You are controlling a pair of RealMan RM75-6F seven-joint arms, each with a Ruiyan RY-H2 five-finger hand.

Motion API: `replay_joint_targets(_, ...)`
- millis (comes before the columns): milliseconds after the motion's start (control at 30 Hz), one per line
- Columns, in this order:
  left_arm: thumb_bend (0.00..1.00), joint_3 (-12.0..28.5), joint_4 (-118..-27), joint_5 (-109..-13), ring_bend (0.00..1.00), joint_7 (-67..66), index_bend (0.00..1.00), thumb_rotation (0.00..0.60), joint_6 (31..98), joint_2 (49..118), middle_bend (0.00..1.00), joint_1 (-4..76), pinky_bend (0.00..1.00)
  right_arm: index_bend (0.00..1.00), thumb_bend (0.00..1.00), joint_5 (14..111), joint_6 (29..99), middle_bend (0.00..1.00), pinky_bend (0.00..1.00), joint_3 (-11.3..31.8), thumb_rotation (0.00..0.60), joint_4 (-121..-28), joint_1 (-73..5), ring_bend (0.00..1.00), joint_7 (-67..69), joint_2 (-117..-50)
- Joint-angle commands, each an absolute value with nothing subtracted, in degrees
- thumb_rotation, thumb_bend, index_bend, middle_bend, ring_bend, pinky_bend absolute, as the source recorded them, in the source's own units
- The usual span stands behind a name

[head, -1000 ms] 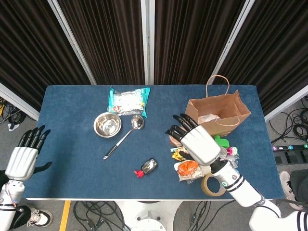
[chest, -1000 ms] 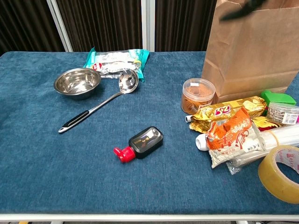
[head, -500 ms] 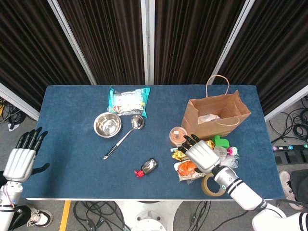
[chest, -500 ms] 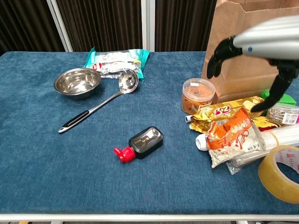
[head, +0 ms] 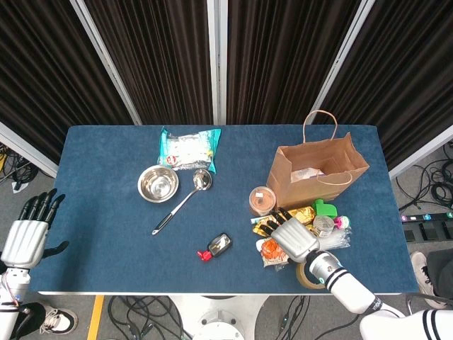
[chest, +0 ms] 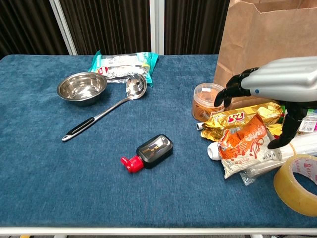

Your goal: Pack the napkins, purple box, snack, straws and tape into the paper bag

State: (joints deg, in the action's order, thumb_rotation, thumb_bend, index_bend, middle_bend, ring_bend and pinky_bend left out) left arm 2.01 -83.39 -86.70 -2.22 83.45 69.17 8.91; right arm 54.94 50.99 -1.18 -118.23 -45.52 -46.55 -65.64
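Note:
The brown paper bag (head: 309,190) stands open at the table's right, something pale lying inside it. In front of it lies a pile: an orange snack packet (chest: 246,147), a gold snack packet (chest: 237,119), a clear sleeve of straws (chest: 303,144) and a roll of tape (chest: 297,184). My right hand (chest: 277,85) hovers low over this pile, fingers spread, thumb pointing down toward the straws, holding nothing. It covers part of the pile in the head view. My left hand (head: 25,237) is open beyond the table's left edge. A teal-and-white packet (head: 188,149) lies at the back.
A round plastic jar (chest: 208,100) stands left of the pile. A steel bowl (head: 158,183) and ladle (head: 182,202) sit mid-left. A black bottle with a red cap (chest: 149,151) lies near the front. A green object (head: 326,207) and a small tub (head: 324,225) sit by the bag.
My right hand has come down from in front of the bag and drawn back toward the front edge, now low over the snack pile. The left hand slid slightly left.

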Motion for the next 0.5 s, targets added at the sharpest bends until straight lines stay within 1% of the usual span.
replay_joint_targets(33,0.13,1.97,-82.83,-86.51,0.00,-2.03,0.06,0.600,83.23,69.42,0.01,8.86,0.11,0.14,0.00,53.49,51.53,0.18,0.05,-1.89,0.600,-117.38,-46.29,0.00,-47.45,-66.88)
replay_joint_targets(267,0.13,1.81,-81.60,-86.19,0.00,-2.38,0.06,0.600,82.36,70.21,0.01,9.02,0.11,0.14,0.00,50.74,52.42,0.19,0.05,-3.02,0.600,-116.17,-48.06,0.00,-49.72,-69.68)
replay_joint_targets(500,0.13,1.74,-80.62,-85.94,0.00,-2.26,0.06,0.600,82.04,70.62,0.01,8.96,0.11,0.22,0.00,48.59,53.72,0.23,0.05,-4.49,0.600,-115.64,-49.51,0.01,-52.25,-71.37)
